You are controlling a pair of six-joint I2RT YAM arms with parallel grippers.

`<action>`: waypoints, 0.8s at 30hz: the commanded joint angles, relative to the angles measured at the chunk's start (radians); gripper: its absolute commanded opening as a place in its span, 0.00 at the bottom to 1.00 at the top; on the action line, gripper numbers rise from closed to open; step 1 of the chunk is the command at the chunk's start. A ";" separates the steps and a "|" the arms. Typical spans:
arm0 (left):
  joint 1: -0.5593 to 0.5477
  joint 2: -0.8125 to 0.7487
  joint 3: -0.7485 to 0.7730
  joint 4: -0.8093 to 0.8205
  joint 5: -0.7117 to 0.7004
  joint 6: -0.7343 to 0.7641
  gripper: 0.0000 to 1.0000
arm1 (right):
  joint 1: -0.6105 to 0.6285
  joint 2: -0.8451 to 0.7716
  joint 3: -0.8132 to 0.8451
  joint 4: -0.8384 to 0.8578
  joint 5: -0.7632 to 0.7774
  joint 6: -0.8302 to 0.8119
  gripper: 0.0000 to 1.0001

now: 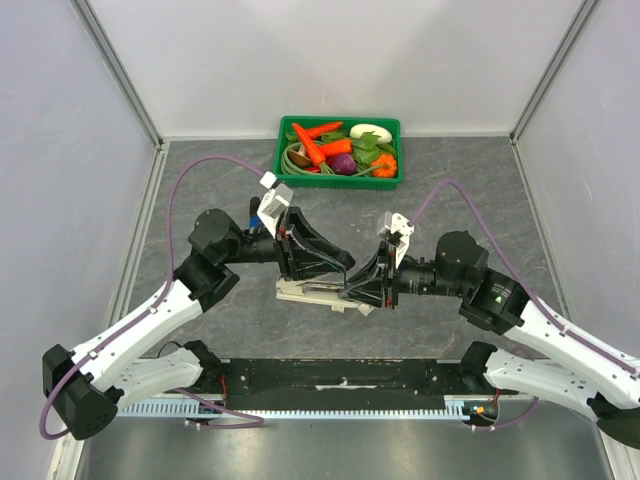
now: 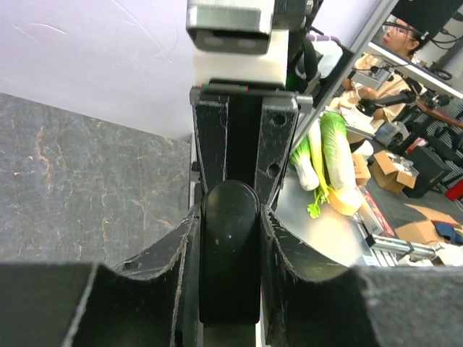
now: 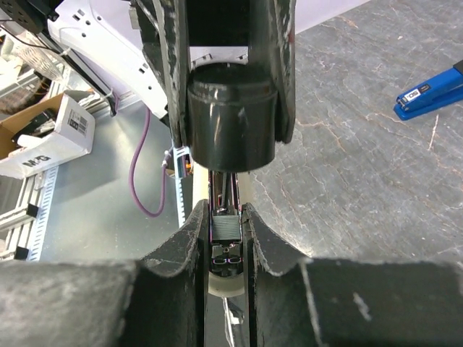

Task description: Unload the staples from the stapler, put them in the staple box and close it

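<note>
Stapler (image 1: 305, 291) is held up above the table (image 1: 480, 200), between the two arms. Its long axis is running roughly left-right in the top view, dipping slightly toward the right arm. It is opened.

Left gripper (image 1: 345, 265) is reaching in from the left, and both arms are about equally near. In the left wrist view its fingers (image 2: 181, 253) are closing tight on the black cover (image 2: 230, 253), one on each flank with no gap showing. The cover's rounded end is pointing at the right gripper. From the right wrist view the cover (image 3: 231, 130) is sitting raised above the base.

Right gripper (image 1: 350, 293) is coming in from the opposite end, along the same axis. Its fingers (image 3: 189, 246) are drawn in to a narrow slot. The staple channel (image 3: 226, 249) is filling that slot and appears to be touching both pads. Staples (image 3: 224, 228) are showing as a grey block in the channel, right at the fingertips and just ahead of them.

Judgement: the staples are lying in line with the right fingers, under the lifted cover. So the next move is falling to the right arm, working along the long axis while the left is holding the cover up.

Blue stapler (image 3: 428, 100) is lying well apart and is not involved.
</note>
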 commanded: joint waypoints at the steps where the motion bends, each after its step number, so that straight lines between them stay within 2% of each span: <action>1: -0.011 -0.032 -0.020 0.290 -0.238 -0.115 0.02 | 0.010 0.020 -0.132 0.115 -0.044 0.083 0.09; 7: -0.020 -0.021 -0.078 0.396 -0.388 -0.163 0.02 | 0.014 0.048 -0.258 0.356 -0.065 0.180 0.06; 17: -0.058 0.037 -0.158 0.537 -0.572 -0.231 0.02 | 0.049 0.150 -0.268 0.533 -0.045 0.196 0.06; 24: -0.117 0.049 -0.198 0.582 -0.763 -0.186 0.02 | 0.061 0.216 -0.255 0.659 -0.007 0.226 0.06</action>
